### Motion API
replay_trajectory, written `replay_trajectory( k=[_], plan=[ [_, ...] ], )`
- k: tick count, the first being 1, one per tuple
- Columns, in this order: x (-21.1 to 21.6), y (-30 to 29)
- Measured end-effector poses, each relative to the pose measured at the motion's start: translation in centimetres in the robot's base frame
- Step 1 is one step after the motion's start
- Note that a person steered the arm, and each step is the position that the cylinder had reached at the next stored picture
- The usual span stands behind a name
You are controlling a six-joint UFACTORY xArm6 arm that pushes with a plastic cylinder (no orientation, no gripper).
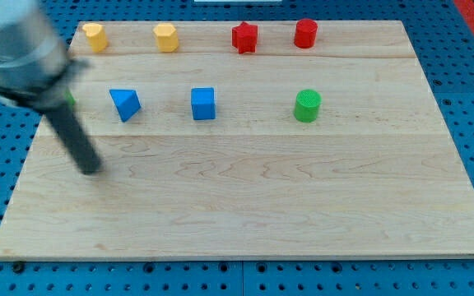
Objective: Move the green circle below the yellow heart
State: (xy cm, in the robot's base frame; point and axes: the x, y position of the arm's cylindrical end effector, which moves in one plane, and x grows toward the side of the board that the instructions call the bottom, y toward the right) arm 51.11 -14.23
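The green circle (307, 106), a short green cylinder, stands right of the board's middle in the second row. The yellow heart (95, 36) sits at the view's top left. My tip (92, 168) moves just over the board at the left, below and left of the blue triangle (125, 104) and far left of the green circle. A green block (72, 100) is mostly hidden behind the rod, so its shape cannot be told.
A yellow hexagon (165, 37), a red star (244, 37) and a red cylinder (305, 33) line the top row. A blue cube (203, 104) stands in the second row. The wooden board (245, 205) lies on a blue pegboard.
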Motion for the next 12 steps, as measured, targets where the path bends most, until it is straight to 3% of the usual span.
replay_trajectory(
  k=[1,2,4,5,6,7,8,9,10,11,12],
  plan=[
    [-0.4,13.5],
    [-3.9,27.6],
    [-15.7,21.2],
    [-21.3,20.7],
    [-21.0,15.0],
    [-20.1,24.3],
    [-18.8,19.6],
    [-22.9,8.2],
    [-22.9,12.9],
    [-20.3,22.6],
    [-16.6,19.4]
  ],
)
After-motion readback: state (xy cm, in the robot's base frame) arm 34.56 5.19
